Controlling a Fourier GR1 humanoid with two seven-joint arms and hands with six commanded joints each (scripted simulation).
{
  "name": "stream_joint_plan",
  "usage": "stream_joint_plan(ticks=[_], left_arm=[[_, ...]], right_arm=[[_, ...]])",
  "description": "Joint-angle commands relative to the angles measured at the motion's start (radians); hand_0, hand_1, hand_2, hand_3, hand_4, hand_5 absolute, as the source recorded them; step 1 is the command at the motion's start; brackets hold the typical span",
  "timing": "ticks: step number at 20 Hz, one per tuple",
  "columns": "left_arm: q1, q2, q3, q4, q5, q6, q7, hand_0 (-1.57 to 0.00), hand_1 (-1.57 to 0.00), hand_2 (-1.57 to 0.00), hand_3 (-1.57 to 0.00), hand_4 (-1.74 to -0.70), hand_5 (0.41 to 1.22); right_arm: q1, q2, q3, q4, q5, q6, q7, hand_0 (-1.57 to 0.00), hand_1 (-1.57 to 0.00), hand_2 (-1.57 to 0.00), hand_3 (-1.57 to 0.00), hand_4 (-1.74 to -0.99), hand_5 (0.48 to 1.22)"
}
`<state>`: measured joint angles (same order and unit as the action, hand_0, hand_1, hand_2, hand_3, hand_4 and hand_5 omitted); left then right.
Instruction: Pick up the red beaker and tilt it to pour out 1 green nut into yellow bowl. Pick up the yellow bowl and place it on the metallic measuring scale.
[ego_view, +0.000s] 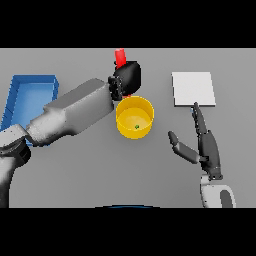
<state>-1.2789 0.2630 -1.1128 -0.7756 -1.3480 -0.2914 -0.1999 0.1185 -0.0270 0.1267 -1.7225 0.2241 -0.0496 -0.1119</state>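
The red beaker (120, 57) is held tilted at the back rim of the yellow bowl (134, 117), and my left hand (127, 77) is closed round its lower part, hiding most of it. One green nut (136, 127) lies inside the bowl. The metallic measuring scale (193, 88) is a flat pale plate at the back right. My right hand (206, 145) rests open on the table to the right of the bowl, fingers pointing toward the scale, thumb spread toward the bowl.
A blue tray (30, 95) lies at the far left, partly covered by my left forearm (75, 112). That forearm stretches across the table from the lower left to the beaker.
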Motion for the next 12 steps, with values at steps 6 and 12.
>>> stream_joint_plan(ticks=[6, 12], left_arm=[[-0.205, 0.035, 0.002, 0.030, -0.041, -0.003, -0.082, -1.57, -1.57, -1.57, -1.57, -1.73, 1.221], [-0.352, 0.109, 0.234, 0.230, 0.081, 0.020, 0.004, -1.57, -1.57, -1.57, -1.57, -1.73, 1.221]], right_arm=[[-0.015, 0.002, 0.001, -0.002, 0.008, -0.007, 0.013, 0.00, 0.00, 0.00, 0.00, -1.135, 0.563], [-0.031, 0.007, 0.001, 0.010, -0.019, 0.012, -0.004, 0.00, 0.00, 0.00, 0.00, -1.105, 0.559]])
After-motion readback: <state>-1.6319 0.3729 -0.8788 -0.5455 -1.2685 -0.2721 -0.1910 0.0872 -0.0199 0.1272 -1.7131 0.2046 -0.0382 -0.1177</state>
